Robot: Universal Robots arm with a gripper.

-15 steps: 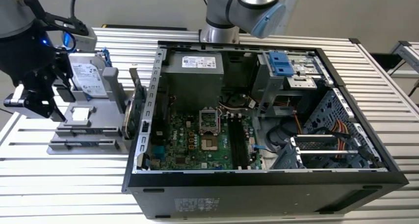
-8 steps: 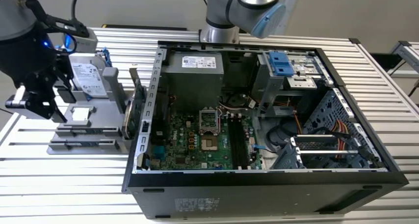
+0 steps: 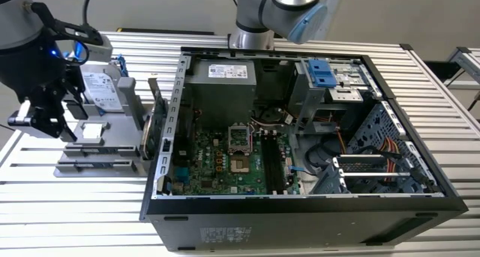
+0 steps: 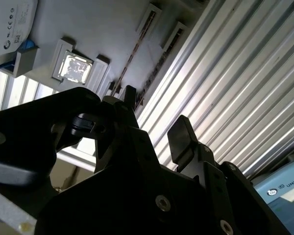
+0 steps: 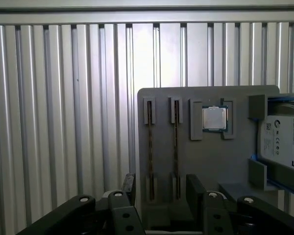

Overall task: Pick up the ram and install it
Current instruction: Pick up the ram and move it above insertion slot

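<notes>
The gripper (image 5: pixel 161 192) has its two black fingers (image 5: pixel 129 188) apart, and nothing is between them. It hangs over a grey holder (image 5: pixel 201 161) and touches nothing. In the second wrist view the gripper (image 4: pixel 154 120) is wide apart too, with the ribbed metal worktop (image 4: pixel 235 88) showing past it.

The ram (image 5: pixel 175 147) is in the grey holder. It is a long thin stick standing on its edge in a slot. Just beside it is a second stick (image 5: pixel 149 147) of the same kind in its own slot. Both lie side by side and point the same way. In the first wrist view they sit in the gap between the two fingers, lower down than the fingers.

Next to the ram on the holder is a small shiny square chip (image 5: pixel 214 118) in a little frame. Past the chip is a silver hard drive (image 5: pixel 281 142) with blue rails.

In the exterior view the gripper (image 3: pixel 54 126) is at the exterior view's left, over the holder (image 3: pixel 105 151). The hard drive (image 3: pixel 101 88) leans up behind it. The holder sits on the worktop (image 3: pixel 75 212).

To the exterior view's right of the holder is a big black computer case (image 3: pixel 300 223), lying open. Inside is a green board (image 3: pixel 225 161). Farthest back, behind the case, stands the foot of the robot arm (image 3: pixel 251 35).
</notes>
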